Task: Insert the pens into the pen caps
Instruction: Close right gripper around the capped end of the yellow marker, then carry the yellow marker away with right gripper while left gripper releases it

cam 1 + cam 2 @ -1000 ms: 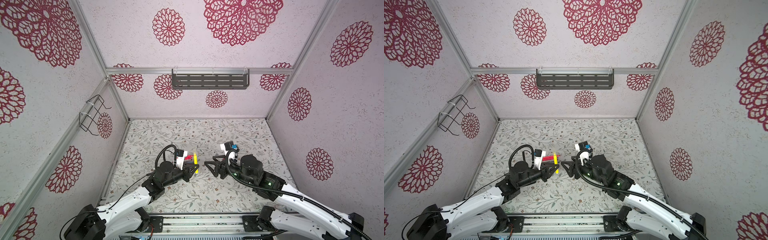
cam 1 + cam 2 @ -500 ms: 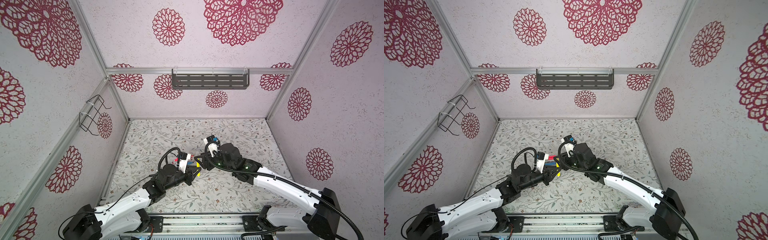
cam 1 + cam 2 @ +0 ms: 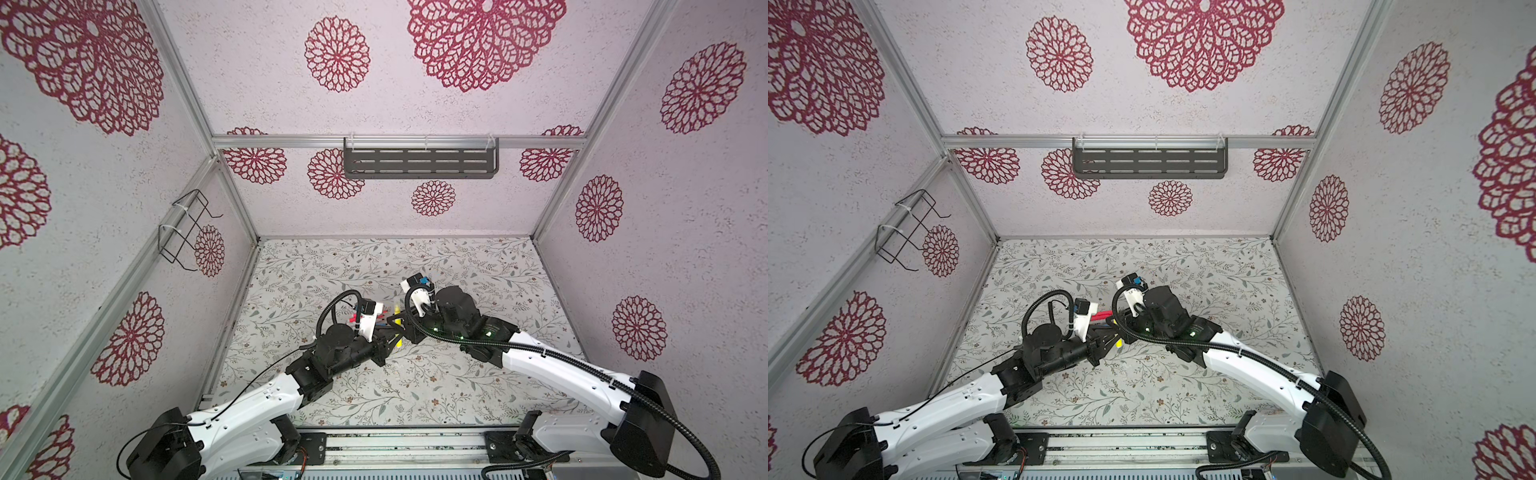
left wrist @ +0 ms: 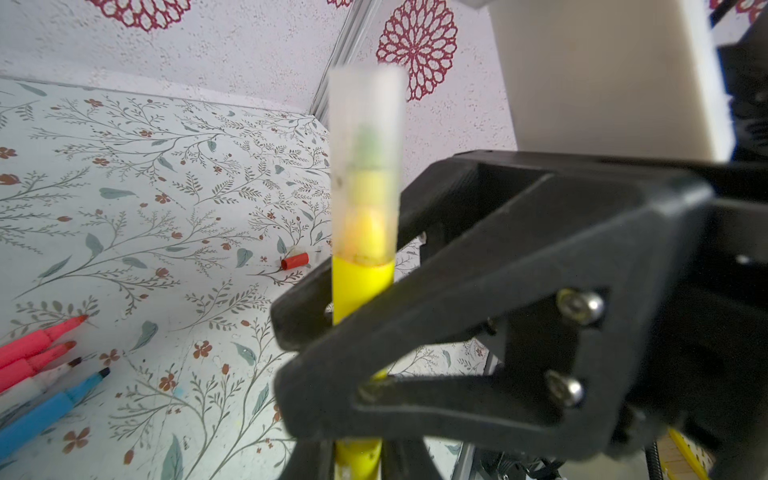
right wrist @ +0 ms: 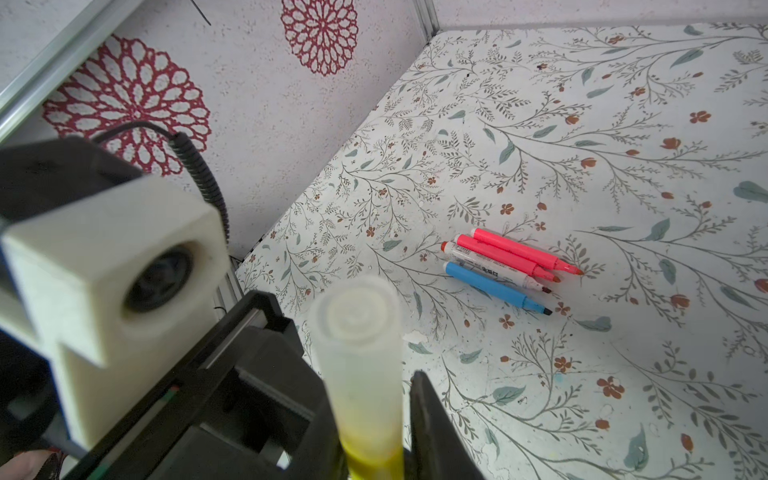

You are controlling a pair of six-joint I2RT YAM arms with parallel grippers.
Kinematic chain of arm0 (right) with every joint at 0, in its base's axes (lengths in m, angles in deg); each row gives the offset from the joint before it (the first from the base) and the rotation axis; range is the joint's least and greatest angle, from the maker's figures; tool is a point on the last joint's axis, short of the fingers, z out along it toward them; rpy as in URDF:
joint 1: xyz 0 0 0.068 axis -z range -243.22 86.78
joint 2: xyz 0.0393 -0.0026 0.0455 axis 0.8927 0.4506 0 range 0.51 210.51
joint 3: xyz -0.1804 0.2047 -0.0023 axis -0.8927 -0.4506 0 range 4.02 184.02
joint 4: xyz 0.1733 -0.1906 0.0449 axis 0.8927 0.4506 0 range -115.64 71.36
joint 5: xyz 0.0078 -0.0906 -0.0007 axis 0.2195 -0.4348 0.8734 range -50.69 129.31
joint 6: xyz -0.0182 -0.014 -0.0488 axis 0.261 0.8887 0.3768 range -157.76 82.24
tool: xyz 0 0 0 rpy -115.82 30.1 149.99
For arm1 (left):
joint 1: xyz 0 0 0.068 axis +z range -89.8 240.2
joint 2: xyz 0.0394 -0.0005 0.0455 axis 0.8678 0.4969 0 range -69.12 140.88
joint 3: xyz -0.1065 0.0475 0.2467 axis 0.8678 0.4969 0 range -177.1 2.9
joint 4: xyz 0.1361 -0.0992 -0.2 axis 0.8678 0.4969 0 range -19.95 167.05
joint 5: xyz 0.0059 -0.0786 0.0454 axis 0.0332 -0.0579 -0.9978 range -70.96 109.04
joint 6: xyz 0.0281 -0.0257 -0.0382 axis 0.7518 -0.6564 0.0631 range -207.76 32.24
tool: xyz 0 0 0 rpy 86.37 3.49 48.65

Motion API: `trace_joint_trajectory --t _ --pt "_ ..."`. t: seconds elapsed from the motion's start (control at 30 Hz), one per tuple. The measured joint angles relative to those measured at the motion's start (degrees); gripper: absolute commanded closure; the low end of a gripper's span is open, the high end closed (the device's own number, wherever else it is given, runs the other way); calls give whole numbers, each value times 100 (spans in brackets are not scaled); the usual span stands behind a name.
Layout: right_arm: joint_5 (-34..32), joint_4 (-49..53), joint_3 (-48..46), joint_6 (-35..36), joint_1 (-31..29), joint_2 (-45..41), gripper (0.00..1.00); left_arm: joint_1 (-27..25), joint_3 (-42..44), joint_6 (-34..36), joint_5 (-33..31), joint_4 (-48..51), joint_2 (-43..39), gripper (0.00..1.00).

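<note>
While one pen (image 4: 363, 286) is capped, four pens (image 5: 505, 258) bare, one red cap (image 4: 295, 261)

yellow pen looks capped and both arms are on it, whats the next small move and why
Probably close the right fingers fully on the yellow pen: they flank it just below the seated clear cap with a slight gap, while the left gripper grips its other end.

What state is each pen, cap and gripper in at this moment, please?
yellow pen: capped, held
clear cap: pushed onto the yellow pen's tip
left gripper: shut on the yellow pen
right gripper: jaws near either side of the yellow pen, contact unclear
pink pens: uncapped, lying flat
white pen: uncapped, lying flat
blue pen: uncapped, lying flat
red cap: loose, lying on its side
</note>
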Motion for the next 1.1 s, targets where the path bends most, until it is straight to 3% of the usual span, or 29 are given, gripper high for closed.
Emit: trace_joint_trajectory --t 0.13,0.43,0.63,0.83,0.97,1.03,1.1 --pt "7 92 24 37 11 9 88 -4 2 -15 0 -98 72 100" --pt "39 66 -160 -24 216 -317 89 46 -402 203 168 385 195 100" --pt "177 101 -103 24 330 -328 75 120 -358 199 299 105 269 100" --pt "214 -142 -472 -48 382 -442 91 151 -37 72 260 61 278 99" --pt "227 -282 -529 -76 387 -463 94 151 -37 33 256 28 278 99" --pt "232 -295 -531 -76 389 -463 97 151 -37 28 254 20 278 95" --pt "251 -319 -540 -76 396 -463 98 151 -42 28 251 15 278 75"
